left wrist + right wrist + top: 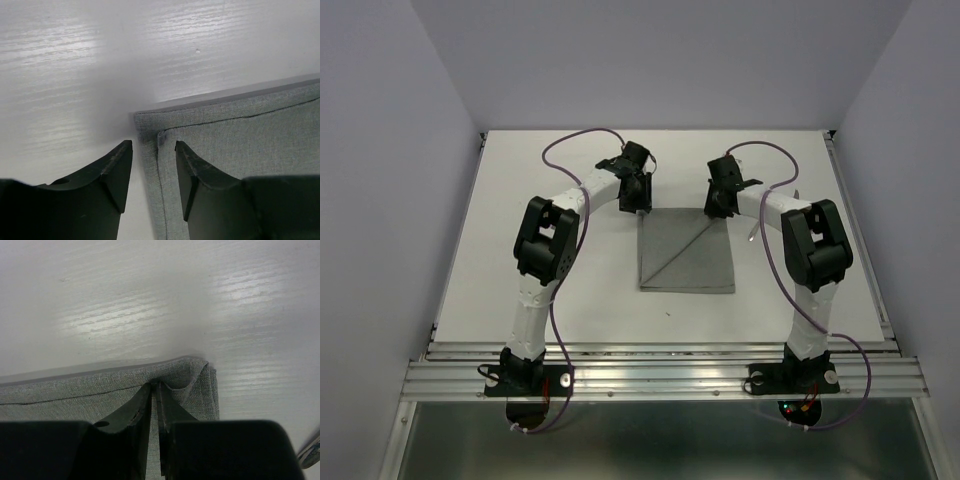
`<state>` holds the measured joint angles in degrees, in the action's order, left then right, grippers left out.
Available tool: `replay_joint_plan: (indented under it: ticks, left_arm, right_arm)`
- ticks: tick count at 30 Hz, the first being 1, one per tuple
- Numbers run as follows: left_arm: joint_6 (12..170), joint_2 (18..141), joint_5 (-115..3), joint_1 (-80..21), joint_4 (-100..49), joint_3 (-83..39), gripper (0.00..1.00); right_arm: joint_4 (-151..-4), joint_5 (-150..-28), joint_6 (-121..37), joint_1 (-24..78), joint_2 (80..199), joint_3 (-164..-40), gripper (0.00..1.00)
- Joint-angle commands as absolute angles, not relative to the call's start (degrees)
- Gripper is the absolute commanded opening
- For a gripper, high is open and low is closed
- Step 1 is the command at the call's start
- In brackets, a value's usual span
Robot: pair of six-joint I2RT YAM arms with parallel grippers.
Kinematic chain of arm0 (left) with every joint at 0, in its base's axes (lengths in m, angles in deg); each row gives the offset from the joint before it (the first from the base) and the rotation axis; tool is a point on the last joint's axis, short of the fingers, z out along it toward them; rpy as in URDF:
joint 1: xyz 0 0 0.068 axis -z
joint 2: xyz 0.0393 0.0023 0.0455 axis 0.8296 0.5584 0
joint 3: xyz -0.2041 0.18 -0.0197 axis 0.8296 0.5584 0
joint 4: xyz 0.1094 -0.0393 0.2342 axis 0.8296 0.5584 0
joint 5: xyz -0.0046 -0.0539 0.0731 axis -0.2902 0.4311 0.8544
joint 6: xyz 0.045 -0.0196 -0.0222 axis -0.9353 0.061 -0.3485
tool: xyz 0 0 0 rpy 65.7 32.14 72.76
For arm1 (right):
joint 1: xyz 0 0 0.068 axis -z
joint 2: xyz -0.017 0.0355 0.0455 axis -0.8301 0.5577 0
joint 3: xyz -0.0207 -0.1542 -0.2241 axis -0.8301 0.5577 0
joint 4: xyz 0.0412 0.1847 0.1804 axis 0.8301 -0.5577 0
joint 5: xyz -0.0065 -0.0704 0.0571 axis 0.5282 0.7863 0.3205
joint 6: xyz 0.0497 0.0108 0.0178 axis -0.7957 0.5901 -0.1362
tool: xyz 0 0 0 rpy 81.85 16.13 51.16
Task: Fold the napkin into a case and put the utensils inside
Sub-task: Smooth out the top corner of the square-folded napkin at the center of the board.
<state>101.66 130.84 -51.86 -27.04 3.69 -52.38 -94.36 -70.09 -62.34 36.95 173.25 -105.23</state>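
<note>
Napkin [686, 250], grey, lies folded flat mid-way across the tabletop [485, 260], folding under way: left hand [152, 150] open astride its far-left corner, right hand [154, 386] pinching the far-right corner; next, probably, left must close.

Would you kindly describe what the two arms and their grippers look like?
Both the left arm and right arm pair white link tubes with bulky black joint housings on black bases. A thin purple cable loops along each. The left gripper and right gripper have matte black, tapered wedge fingers.
</note>
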Motion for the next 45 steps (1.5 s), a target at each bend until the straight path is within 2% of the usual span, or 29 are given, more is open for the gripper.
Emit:
replay_joint_plan:
  ticks: [1, 6, 9, 16, 21, 34, 45]
  left_arm:
    - [102.3, 123.8, -46.2, -27.3, 7.0, -52.9, 0.57]
    - [103.6, 116.3, -42.6, -27.1, 7.1, -46.4, 0.58]
    - [104.0, 112.0, -44.7, -24.7, 6.3, -41.4, 0.52]
    - [107.6, 106.3, -58.2, -19.7, -0.6, -25.5, 0.16]
    - [110.3, 104.7, -64.4, -18.2, -6.6, -18.6, 0.01]
    - [109.5, 109.8, -59.9, -16.9, -7.3, -13.4, 0.0]
    - [109.6, 103.4, -58.1, -16.2, -2.3, -14.2, 0.0]
  right_arm:
    - [-93.6, -68.9, -62.0, 37.2, 173.6, -107.2, 0.15]
    - [-93.1, -68.9, -62.0, 37.2, 173.1, -106.3, 0.15]
    - [-93.0, -69.3, -62.0, 37.2, 173.1, -106.4, 0.15]
    - [-93.0, -70.1, -62.2, 37.2, 173.7, -106.9, 0.14]
    - [-92.9, -70.4, -62.5, 37.2, 173.2, -106.5, 0.14]
    - [-92.9, -70.9, -62.5, 37.2, 172.7, -106.5, 0.15]
    - [-92.9, -71.4, -62.5, 37.2, 172.4, -106.9, 0.15]
